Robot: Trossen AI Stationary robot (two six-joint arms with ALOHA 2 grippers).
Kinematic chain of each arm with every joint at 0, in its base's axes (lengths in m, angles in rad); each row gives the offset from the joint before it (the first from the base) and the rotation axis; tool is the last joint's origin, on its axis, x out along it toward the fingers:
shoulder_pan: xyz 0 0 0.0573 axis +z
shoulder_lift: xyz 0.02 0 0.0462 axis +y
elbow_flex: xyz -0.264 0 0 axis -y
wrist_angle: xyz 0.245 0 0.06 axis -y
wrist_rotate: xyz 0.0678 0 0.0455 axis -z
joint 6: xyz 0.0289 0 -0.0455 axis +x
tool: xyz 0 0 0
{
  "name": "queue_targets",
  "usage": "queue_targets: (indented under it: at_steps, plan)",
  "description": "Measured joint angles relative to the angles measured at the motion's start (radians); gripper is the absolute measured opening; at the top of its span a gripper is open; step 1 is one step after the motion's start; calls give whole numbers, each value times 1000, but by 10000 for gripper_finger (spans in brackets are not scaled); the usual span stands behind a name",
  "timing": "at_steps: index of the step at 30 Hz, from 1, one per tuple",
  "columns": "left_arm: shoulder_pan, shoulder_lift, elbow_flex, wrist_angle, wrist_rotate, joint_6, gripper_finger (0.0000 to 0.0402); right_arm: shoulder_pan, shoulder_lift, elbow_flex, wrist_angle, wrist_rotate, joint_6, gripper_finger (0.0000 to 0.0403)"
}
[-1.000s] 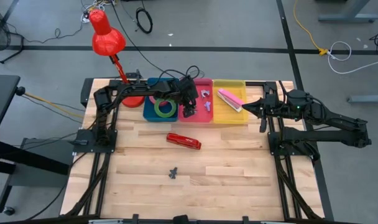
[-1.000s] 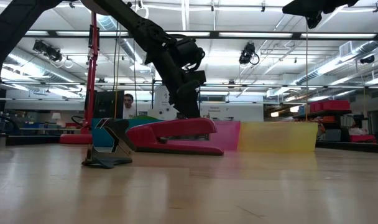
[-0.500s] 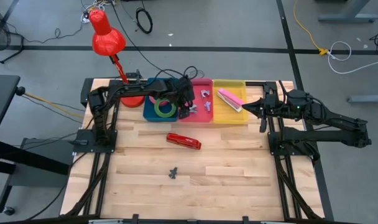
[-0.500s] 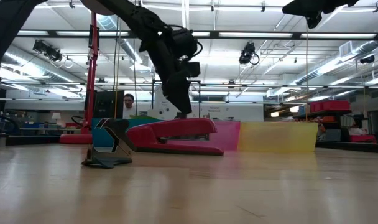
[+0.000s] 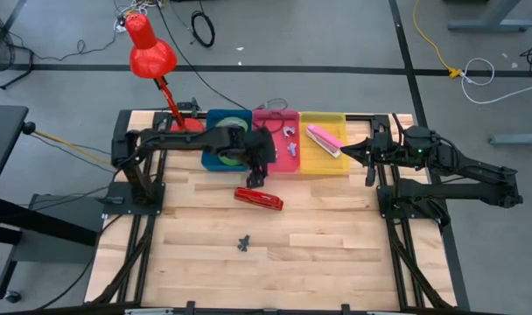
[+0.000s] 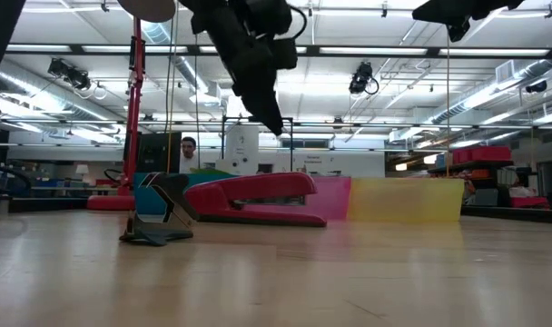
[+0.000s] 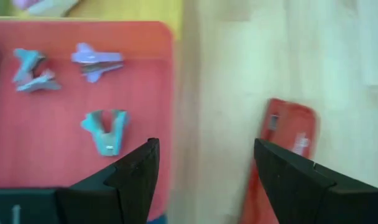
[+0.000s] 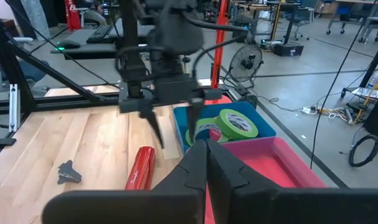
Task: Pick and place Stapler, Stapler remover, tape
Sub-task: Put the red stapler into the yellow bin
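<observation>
Behind your table a workshop hall runs back under strip lights, and a person point(image 6: 188, 148) stands far off past the bins. On the wooden table point(image 5: 336, 227) three bins sit in a row at the far edge: a blue bin point(image 5: 215, 160), a pink bin point(image 5: 288, 162) and a yellow bin point(image 5: 323, 157). Your left gripper point(image 5: 256, 175) hangs just over the near rim where the blue and pink bins meet, its fingers point(image 7: 136, 171) spread apart with nothing between them. Just beyond those fingertips, toward you on the bare wood, lies the red stapler point(image 5: 258, 199); in the left wrist view it shows beside one finger, and the pink bin's floor with three small staple removers point(image 7: 105, 129) shows beside the other. The green tape rolls point(image 8: 234, 123) lie in the blue bin, behind that gripper; from above the arm covers most of them. Another staple remover point(image 5: 244, 242), a dark one, sits on the table well apart from the fingers, nearer you than the stapler. A pink stapler point(image 5: 323, 139) rests in the yellow bin. Your right gripper point(image 5: 345, 151) waits at the yellow bin's right edge, fingers pressed together and holding nothing. A red desk lamp point(image 5: 150, 52) stands at the table's far left corner.
</observation>
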Motion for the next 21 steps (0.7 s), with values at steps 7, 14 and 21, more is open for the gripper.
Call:
queue_targets:
  at_steps: [7,14,21]
  plan:
    - [-114,-4,0,-34,-1,14,265,0,0,0,0,0,0,9]
    - [-224,-4,0,-92,0,-11,265,0,0,0,0,0,0,9]
    - [-299,-4,0,-115,-10,-13,265,0,0,0,0,0,0,9]
